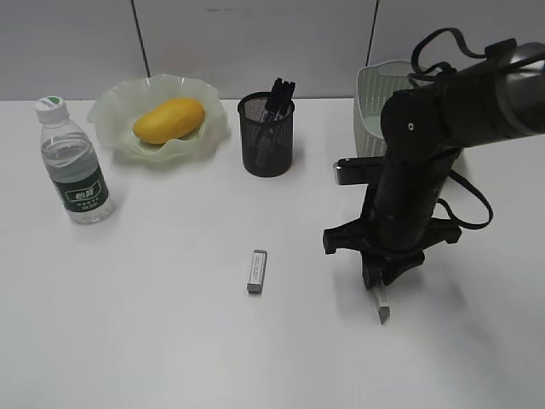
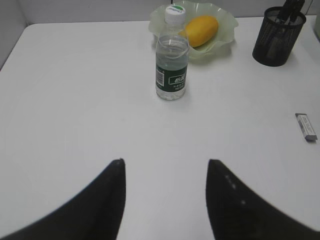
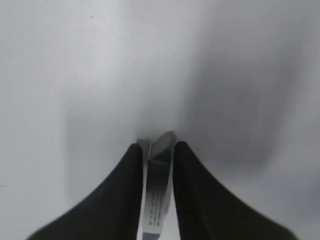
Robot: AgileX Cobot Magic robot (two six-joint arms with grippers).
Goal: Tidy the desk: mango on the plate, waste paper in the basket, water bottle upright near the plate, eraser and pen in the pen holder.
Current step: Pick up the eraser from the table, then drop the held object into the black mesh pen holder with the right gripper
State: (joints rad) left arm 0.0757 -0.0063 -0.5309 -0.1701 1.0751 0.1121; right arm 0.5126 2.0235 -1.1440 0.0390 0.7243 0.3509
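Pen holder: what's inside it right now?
Dark pen tops stick out above the rim of the pen holder. The mesh hides what lies lower down. One eraser lies on the desk.

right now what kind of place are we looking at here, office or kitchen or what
Most likely an office-style desk set up for a tidying trial. A plain white desk backs onto grey partition panels, with a black mesh pen holder holding pens and an eraser lying loose. The robot's right gripper grips another eraser-like block.

water bottle (image 2: 172,54) label print, illegible
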